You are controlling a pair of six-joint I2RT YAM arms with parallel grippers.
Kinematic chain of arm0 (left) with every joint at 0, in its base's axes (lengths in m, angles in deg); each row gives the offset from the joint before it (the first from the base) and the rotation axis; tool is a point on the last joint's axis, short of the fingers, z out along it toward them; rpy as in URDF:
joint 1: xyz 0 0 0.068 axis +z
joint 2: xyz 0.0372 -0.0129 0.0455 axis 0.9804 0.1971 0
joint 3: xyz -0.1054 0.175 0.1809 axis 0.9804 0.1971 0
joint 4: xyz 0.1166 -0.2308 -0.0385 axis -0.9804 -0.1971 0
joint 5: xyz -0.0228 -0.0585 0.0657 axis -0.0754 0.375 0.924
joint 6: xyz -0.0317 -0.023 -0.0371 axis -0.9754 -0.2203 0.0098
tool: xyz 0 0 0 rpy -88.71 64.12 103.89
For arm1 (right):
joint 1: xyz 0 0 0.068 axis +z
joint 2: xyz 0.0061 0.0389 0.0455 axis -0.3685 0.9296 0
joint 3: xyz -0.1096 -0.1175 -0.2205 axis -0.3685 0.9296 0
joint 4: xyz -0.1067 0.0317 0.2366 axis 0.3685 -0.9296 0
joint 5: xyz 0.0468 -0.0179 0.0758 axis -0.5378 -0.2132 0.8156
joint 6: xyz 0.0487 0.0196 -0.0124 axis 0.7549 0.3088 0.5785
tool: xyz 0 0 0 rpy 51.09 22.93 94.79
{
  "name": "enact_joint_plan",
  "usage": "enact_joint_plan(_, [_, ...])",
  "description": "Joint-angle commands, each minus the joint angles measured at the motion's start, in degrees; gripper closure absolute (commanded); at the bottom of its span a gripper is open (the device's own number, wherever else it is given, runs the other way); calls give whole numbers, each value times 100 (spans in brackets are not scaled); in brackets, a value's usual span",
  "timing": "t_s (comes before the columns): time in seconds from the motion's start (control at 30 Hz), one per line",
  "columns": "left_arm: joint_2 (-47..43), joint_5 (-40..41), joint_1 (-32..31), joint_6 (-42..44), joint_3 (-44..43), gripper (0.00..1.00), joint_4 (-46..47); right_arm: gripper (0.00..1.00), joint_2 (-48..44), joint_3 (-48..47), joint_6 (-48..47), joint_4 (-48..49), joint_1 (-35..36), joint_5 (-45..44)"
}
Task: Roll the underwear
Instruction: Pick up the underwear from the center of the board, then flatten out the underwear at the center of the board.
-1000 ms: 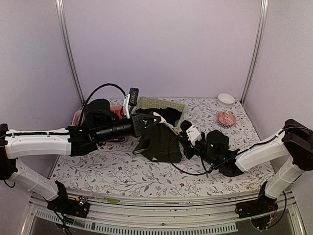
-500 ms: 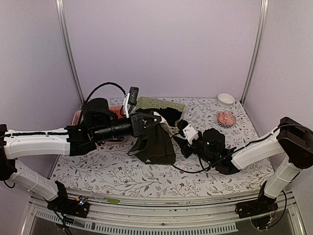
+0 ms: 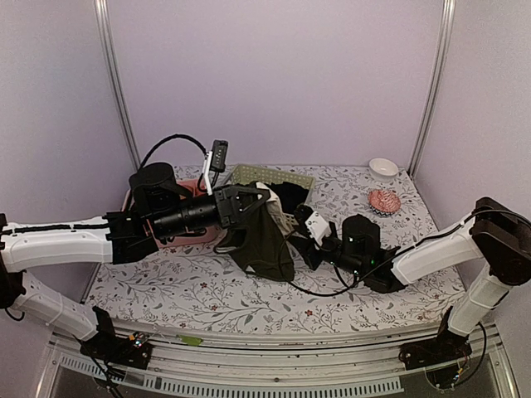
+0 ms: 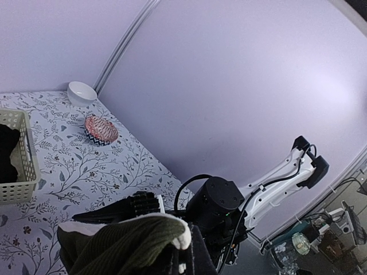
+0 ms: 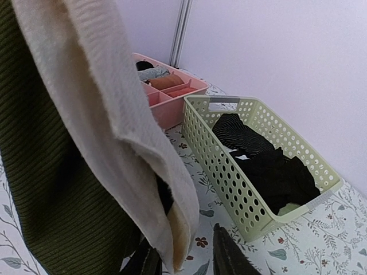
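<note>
lilac walls (image 3: 274,83) backed a flower-printed table (image 3: 207,307); the left arm (image 3: 66,240) reached level across it, the left gripper (image 3: 264,199) clamped tight on the underwear (image 3: 264,240), which hung near the table's middle; the right arm (image 3: 431,253) lay low, angled in from the right, the right gripper (image 5: 184,260) with jaws apart around the lower edge of the cream band (image 5: 137,154), pinching nothing; the left gripper's tips were buried in cloth; the right fingers (image 5: 228,255) were cut off at the frame's bottom; whether the hem touched the table was unclear.
</note>
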Motion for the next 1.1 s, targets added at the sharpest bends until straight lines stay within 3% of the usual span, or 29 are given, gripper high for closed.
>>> enact_joint_plan(0.0, [-147,-53,73,85,-26,100,199,75,-7,-165,-3,-155,-47,125])
enact_joint_plan(0.07, [-180,-9,73,92,-8,100,190,96,-105,-165,7,-234,-45,74])
enact_joint_plan(0.1, [-224,35,79,96,-6,100,175,100,-169,-177,8,-301,-49,63])
enact_joint_plan(0.27, [-447,384,79,191,43,100,5,100,-761,-257,94,-938,-45,3])
enact_joint_plan(0.47, [-931,819,-138,135,511,100,-125,100,-1434,-778,514,-2728,0,663])
enact_joint_plan(0.7, [-1992,1608,-489,-250,1392,100,-339,100,-1689,-933,826,-4146,856,1295])
enact_joint_plan(0.9, [-2581,1768,-662,-311,1418,100,-1162,100,-1938,-1204,1503,-4716,1706,1623])
enact_joint_plan(1.0, [-2377,1970,-600,-244,1255,100,-1398,100,-2137,-1032,1820,-4653,1633,1776])
enact_joint_plan(1.07, [-1930,1920,-387,-151,963,100,-1567,100,-2199,-818,1999,-4630,1196,2075])
